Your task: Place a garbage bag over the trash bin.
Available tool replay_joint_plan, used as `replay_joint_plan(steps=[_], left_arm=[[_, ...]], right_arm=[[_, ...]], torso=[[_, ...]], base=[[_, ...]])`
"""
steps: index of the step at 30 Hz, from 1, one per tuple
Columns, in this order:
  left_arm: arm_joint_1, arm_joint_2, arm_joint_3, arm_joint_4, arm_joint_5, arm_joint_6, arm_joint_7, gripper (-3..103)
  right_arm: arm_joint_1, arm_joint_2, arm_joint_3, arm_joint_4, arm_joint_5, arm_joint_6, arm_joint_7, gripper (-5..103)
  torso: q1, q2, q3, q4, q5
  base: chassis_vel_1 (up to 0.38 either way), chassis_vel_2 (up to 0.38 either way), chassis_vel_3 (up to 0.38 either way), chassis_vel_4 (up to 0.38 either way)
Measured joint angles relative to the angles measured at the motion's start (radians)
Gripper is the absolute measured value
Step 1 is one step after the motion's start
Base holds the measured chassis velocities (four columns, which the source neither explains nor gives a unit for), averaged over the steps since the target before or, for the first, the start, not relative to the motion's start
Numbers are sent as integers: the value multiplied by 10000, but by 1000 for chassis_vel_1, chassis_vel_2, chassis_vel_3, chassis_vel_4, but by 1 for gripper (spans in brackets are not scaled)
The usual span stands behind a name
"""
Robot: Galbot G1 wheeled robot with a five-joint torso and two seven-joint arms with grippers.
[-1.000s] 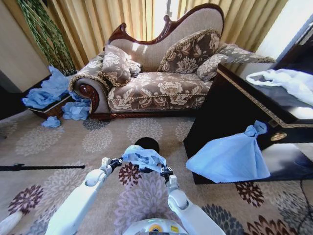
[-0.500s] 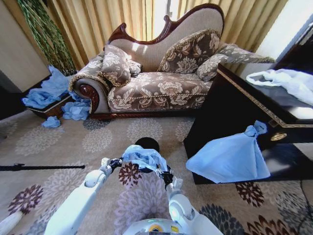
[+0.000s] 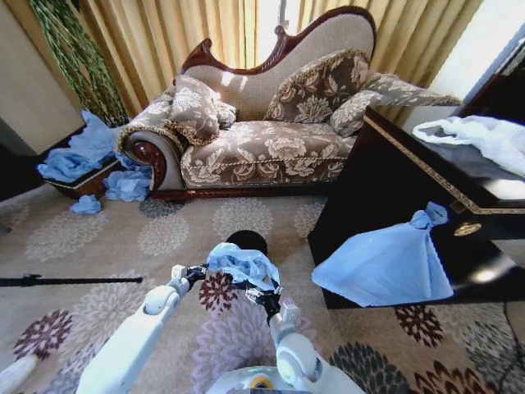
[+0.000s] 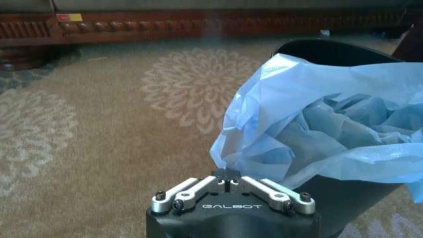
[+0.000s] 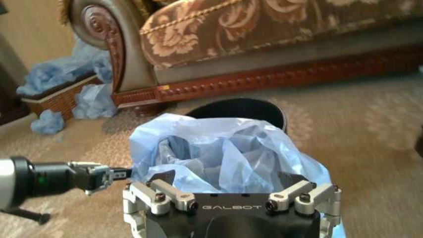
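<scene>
Where floral carpet (image 3: 98,246) meets sofa (image 3: 262,148), left hand (image 4: 228,174) pinching garbage bag (image 3: 239,264) over trash bin (image 3: 247,241), right hand open.

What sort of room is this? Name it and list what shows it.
Most likely a home living room: an ornate carved sofa with patterned cushions, long curtains behind it, and a floral carpet on the floor.

A home living room: carved sofa (image 3: 262,123), curtains (image 3: 172,33), patterned carpet (image 3: 107,246).
</scene>
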Motion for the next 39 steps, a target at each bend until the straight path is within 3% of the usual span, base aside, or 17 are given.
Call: replay_joint_plan(steps=[12, 14, 15, 18, 21, 27, 28, 29, 30, 32, 33, 36, 37, 39], left_arm=[[-117, 36, -12, 10, -36, 21, -15, 0], [-120, 23, -14, 28, -39, 23, -17, 0], [-116, 20, -15, 28, -41, 24, -17, 0], [-110, 17, -15, 28, -45, 25, -17, 0], [-118, 18, -15, 28, -63, 28, -17, 0], [-157, 23, -13, 50, -96, 29, -16, 0], [-163, 24, -12, 59, -101, 29, -16, 0], [-167, 25, -8, 65, -108, 29, -15, 0], [-171, 27, -6, 71, -118, 29, -14, 0], [-174, 28, -6, 80, -122, 29, -14, 0], [-179, 28, -6, 89, -132, 29, -14, 0], [-187, 35, -6, 92, -157, 29, -13, 0], [-190, 35, -5, 94, -163, 29, -13, 0], [-214, 35, -5, 112, -183, 29, -13, 0]], right_arm=[[548, 61, -421, -699, 189, 74, -81, 100], [561, 147, -493, -886, 186, 69, -115, 97], [593, 194, -488, -1019, 173, 75, -144, 89], [654, 256, -460, -1203, 159, 89, -182, 89], [751, 282, -319, -1576, 133, 125, -289, 79], [735, 237, -253, -1709, 87, 188, -355, 77], [719, 238, -254, -1709, 85, 189, -355, 67], [708, 247, -258, -1711, 68, 192, -355, 67], [702, 276, -266, -1738, 34, 202, -355, 56], [696, 300, -273, -1762, 12, 204, -355, 56], [695, 333, -277, -1798, -9, 208, -355, 46], [695, 351, -284, -1852, -48, 227, -355, 46], [695, 351, -286, -1861, -54, 230, -355, 35], [696, 343, -300, -1874, -63, 239, -354, 35]], torso=[[1, 0, 0, 0, 0], [1, 0, 0, 0, 0], [0, 0, 0, 0, 0], [1, 0, 1, 0, 0], [1, 0, 0, 0, 0], [1, 0, 0, 0, 0], [1, 0, 0, 0, 1], [1, 0, 1, 0, 0], [0, 0, 0, 0, 0], [1, 0, 1, 0, 1], [1, 0, 1, 0, 0], [1, 0, 1, 0, 1], [1, 0, 1, 0, 0], [1, 0, 0, 0, 0]], base=[[0, 0, 0, 0], [0, 0, 0, 0], [0, 0, 0, 0], [0, 0, 0, 0], [0, 0, 0, 0], [0, 0, 0, 0], [0, 0, 0, 0], [0, 0, 0, 0], [0, 0, 0, 0], [0, 0, 0, 0], [0, 0, 0, 0], [0, 0, 0, 0], [0, 0, 0, 0], [0, 0, 0, 0]])
